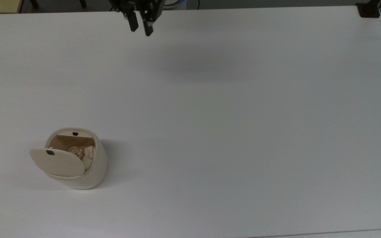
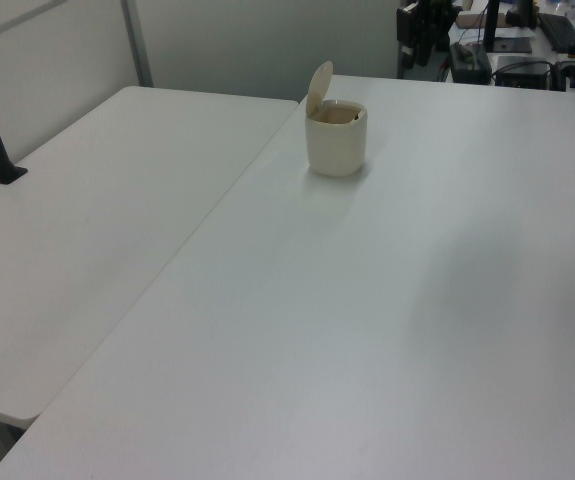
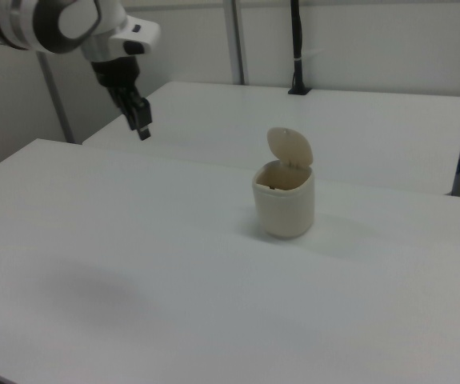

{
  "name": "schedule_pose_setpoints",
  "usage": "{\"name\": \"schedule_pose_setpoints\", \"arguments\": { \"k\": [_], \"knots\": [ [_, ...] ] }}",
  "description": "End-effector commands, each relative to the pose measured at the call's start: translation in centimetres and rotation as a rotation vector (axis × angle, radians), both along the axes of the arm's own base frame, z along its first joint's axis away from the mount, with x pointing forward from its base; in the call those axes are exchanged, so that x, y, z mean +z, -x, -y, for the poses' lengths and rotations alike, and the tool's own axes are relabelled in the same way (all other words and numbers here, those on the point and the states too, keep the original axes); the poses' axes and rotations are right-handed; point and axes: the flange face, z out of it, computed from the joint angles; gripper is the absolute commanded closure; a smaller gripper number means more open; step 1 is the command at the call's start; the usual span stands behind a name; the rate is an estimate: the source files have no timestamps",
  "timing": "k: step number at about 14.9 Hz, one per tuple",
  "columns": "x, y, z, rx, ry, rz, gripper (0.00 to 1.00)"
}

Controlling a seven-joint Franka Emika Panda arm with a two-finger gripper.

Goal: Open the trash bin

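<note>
smooth cream plastic trash bin (image 1: pixel 88 172), rounded lid (image 1: pixel 57 162) upright; black fingers (image 1: pixel 133 24) slightly apart, empty

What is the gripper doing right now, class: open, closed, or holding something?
Gripper: open, fingers apart, holding nothing, far from the bin.

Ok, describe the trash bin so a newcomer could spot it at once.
Start at the big white table; near the top view's lower left corner stands the trash bin, a small cream tapered tub. Its flat lid is flipped up, showing crumpled paper inside, and it stands alone on the table.
</note>
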Motion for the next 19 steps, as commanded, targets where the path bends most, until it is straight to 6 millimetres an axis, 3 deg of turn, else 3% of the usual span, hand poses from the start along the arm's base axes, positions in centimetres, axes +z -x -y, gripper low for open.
{"name": "schedule_pose_setpoints", "arguments": {
  "k": [1, 2, 7, 9, 19],
  "knots": [
    [-0.3, 1.8, -2.3, 0.053, 0.015, -0.065, 0.04],
    [-0.4, 1.9, -2.7, 0.067, 0.023, -0.068, 0.00],
    [-0.5, 1.8, -3.7, 0.228, 0.049, -0.060, 0.00],
    [-0.8, 1.5, -3.1, 0.302, 0.064, -0.057, 0.00],
    [-1.4, 1.2, -2.9, 0.346, 0.071, -0.071, 0.00]
  ]
}}
